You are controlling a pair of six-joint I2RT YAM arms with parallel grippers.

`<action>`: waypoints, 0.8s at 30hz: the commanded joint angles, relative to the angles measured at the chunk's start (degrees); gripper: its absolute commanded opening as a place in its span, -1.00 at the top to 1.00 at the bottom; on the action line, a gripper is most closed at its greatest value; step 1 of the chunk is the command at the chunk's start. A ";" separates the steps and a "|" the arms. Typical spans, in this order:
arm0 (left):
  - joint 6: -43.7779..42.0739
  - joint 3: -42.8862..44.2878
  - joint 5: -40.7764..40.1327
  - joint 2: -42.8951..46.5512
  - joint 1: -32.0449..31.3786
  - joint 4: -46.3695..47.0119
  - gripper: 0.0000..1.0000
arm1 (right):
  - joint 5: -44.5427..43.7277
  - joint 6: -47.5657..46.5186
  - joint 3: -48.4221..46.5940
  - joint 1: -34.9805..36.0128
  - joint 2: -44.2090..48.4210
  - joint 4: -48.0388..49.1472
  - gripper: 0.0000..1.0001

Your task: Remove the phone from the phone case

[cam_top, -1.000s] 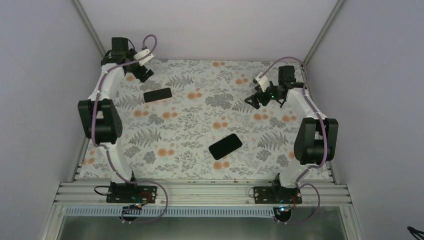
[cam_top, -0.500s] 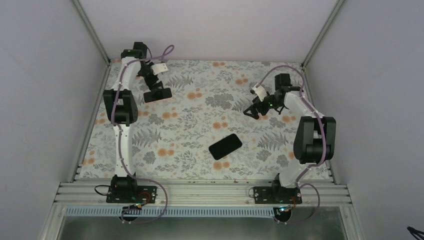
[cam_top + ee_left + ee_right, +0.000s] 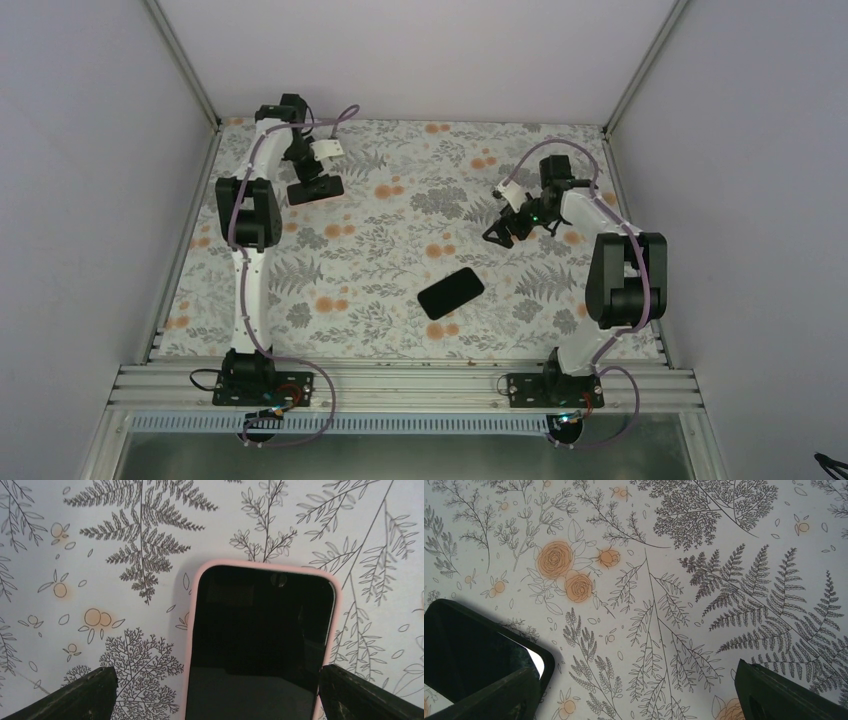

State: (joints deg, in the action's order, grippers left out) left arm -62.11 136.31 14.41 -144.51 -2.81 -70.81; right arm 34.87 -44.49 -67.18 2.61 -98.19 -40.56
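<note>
Floral tablecloth (image 3: 400, 250) below you: phone (image 3: 257, 640) sits inside its pink case (image 3: 260, 563), nothing extracted yet. Your left gripper (image 3: 220, 692) straddles it, jaws wide; right gripper (image 3: 634, 692) gapes empty.

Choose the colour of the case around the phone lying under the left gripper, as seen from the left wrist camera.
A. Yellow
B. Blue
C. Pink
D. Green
C: the left wrist view shows a pink case forming a rim around the dark screen of the phone.
</note>
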 commanded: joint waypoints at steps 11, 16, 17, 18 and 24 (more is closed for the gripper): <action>1.02 -6.05 -2.23 -1.46 -1.95 -1.25 -1.00 | -3.11 1.13 2.93 1.66 2.48 2.21 -1.00; 2.01 -5.67 -3.41 -2.21 -2.32 -1.58 -1.00 | -3.88 1.53 3.66 1.87 4.06 2.43 -1.00; 2.40 -5.40 -3.98 -2.55 -2.50 -2.21 -1.00 | -4.07 1.59 3.78 1.98 4.46 2.55 -1.00; 2.97 -5.47 -4.67 -2.76 -2.67 -2.48 -1.00 | -4.27 1.74 4.00 2.03 4.74 2.74 -0.99; 9.98 -15.29 -12.67 0.26 -5.17 0.66 -0.08 | -6.12 2.47 5.33 2.00 7.10 3.83 -1.00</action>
State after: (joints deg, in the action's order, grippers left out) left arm -57.56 129.29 8.19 -144.38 -5.91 -68.36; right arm 30.17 -42.98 -62.92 4.12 -93.67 -38.15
